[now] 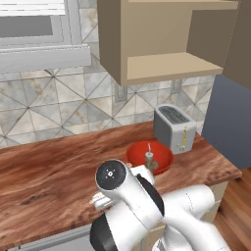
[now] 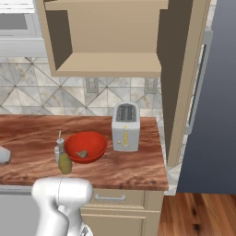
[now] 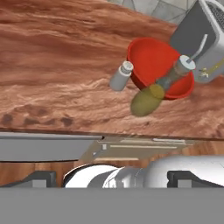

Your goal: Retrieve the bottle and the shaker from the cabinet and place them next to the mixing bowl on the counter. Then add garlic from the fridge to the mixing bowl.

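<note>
Start at the left of the hand view. The counter runs bare up to the shaker, which stands upright just beside the mixing bowl, at the bowl's 8 o'clock. Next comes the bottle, at the bowl's 6 o'clock, its neck crossing in front of the red rim. You cannot tell from these views whether it touches the bowl. The toaster stands at the bowl's 2 o'clock.

In the right base view, the cabinet hangs open at 12 o'clock above the bowl, its shelf bare. The fridge stands at 3 o'clock, past the counter's end.

The gripper is released: its jaws stand wide apart with nothing between them, held off the counter's front edge.

Judge the bottle and shaker as placed. A small greyish lump lies in the bowl. It is too small to identify as garlic.

Procedure:
1. Confirm the lump before you proceed. If it is garlic, the task is likely complete.
2. If it is not, drive the base toward 3 o'clock and face the fridge squarely.
3. Keep the arm tucked while driving, so that it clears the bottle and shaker.
4. On return, approach the bowl from above, and release low over its centre.
</note>
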